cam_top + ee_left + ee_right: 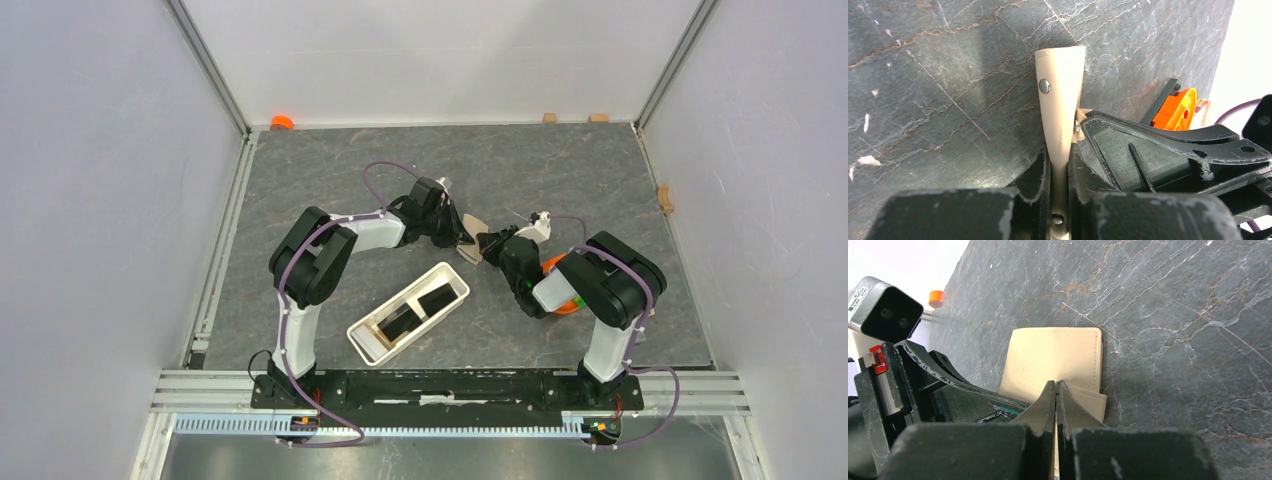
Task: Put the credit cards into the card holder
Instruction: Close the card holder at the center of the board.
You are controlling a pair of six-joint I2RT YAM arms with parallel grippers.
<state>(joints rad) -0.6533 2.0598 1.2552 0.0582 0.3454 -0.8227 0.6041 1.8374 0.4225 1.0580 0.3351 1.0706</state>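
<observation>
Mid-worktop (pixel 560 170), the left hand (pixel 453 235) from 9 o'clock and the right hand (pixel 489 245) from 3 o'clock both clench the beige wallet (pixel 1058 357), while two black cards (pixel 435 297) lie in the white tray (pixel 366 346) at its 7 o'clock.

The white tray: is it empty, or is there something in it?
Not empty. In the top view, two black cards lie inside the white tray, one behind the other along its length.
</observation>
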